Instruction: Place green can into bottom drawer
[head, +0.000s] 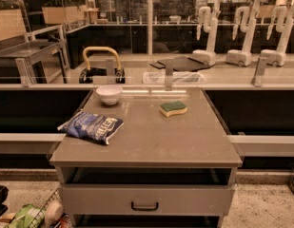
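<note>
A green bag (24, 216) is seen at the lower left corner of the frame, low beside the counter (156, 144) and partly cut by the edge. The gripper (47, 213) cannot be made out. Whether the can is held by it cannot be told.

Only 1 drawer (99, 199) front is shown, low in the middle of the frame. It is closed and fitted with a dark handle (144, 206). A dark open slot is seen above it and a dark band below it, so it cannot be settled which level is the bottom drawer.

The main risk is judged to be that the can is brought to a closed drawer, or to the wrong level, and is knocked against the front. If the can is being carried, the handle cannot be pulled until it is set down.

A blue chip bag (91, 126) is laid over the counter's left edge and could be swept off by a rising arm. The bowl (109, 94) and sponge (173, 108) are placed farther back and are less exposed.
</note>
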`<state>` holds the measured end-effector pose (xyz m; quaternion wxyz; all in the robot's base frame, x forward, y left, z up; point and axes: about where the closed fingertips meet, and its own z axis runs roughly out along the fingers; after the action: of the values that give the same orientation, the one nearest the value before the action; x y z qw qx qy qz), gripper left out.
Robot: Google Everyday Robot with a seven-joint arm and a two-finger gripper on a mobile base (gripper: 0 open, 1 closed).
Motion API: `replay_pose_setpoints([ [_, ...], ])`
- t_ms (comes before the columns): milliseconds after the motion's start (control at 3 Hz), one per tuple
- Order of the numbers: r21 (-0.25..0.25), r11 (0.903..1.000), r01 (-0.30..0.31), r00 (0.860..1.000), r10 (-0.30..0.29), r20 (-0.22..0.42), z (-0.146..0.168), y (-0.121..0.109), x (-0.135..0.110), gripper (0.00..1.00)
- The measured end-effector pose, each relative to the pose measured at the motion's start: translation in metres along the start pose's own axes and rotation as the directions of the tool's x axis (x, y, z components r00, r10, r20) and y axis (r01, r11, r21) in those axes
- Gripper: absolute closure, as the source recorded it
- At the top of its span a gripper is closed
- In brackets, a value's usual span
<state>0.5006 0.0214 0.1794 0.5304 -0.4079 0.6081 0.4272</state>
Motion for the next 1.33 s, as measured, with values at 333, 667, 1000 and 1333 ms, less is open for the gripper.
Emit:
replay_pose_setpoints([
  [333,-0.003,1.0,-0.001,1.0,0.001,0.002,0.002,0.001,0.0,0.27],
  [667,-0.006,1.0,-0.003,1.0,0.003,0.003,0.004,0.003,0.0,0.04],
  [1000,-0.013,0.9999,-0.003,1.0,0.003,0.007,0.005,0.003,-0.003,0.0],
  [1333,-0.048,0.9989,0.002,1.0,0.0,0.025,0.007,0.001,-0.02,0.0],
])
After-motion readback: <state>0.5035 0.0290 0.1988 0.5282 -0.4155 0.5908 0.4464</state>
